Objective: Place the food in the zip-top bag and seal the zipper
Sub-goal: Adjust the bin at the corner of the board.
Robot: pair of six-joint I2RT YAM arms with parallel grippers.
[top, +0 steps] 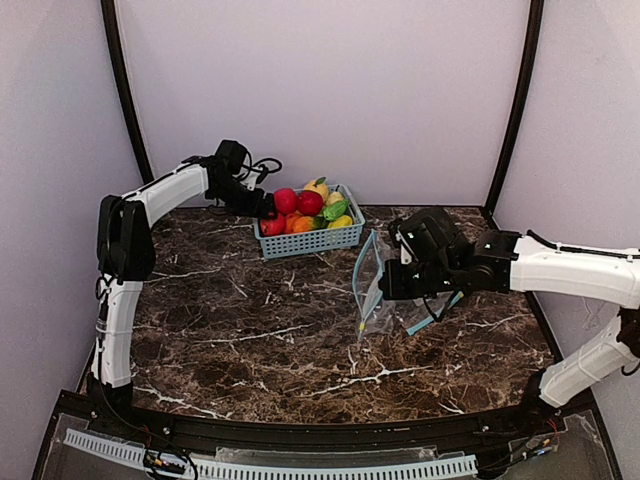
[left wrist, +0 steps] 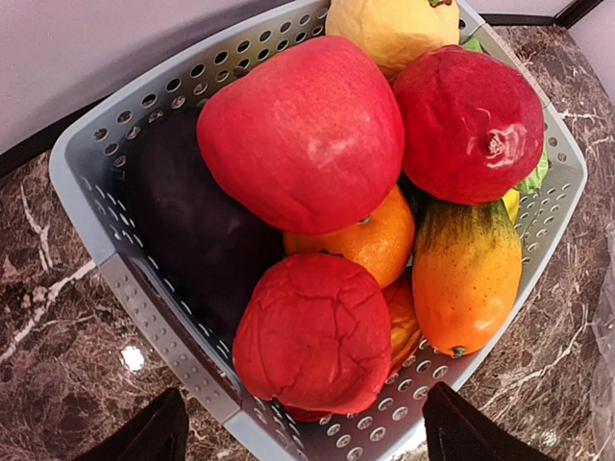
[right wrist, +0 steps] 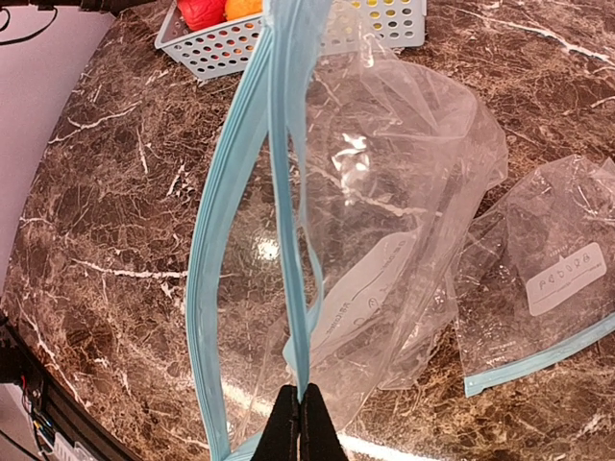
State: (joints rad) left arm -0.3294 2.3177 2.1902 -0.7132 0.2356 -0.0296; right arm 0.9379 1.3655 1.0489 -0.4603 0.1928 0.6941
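Barely begun: food (left wrist: 307,134) all heaped in the basket (top: 305,243) at the counter's (top: 250,340) far edge under wide-spread left fingers (left wrist: 149,437), none inside the zip-top bag (top: 372,285) held up toward the right edge by right fingers (right wrist: 298,427) pinching its gaping, unsealed zipper (right wrist: 226,240).

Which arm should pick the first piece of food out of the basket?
Left. The left tool is open and hovers directly over the basket of food, while the right tool is shut on the zipper, holding the mouth of the zip-top bag open.
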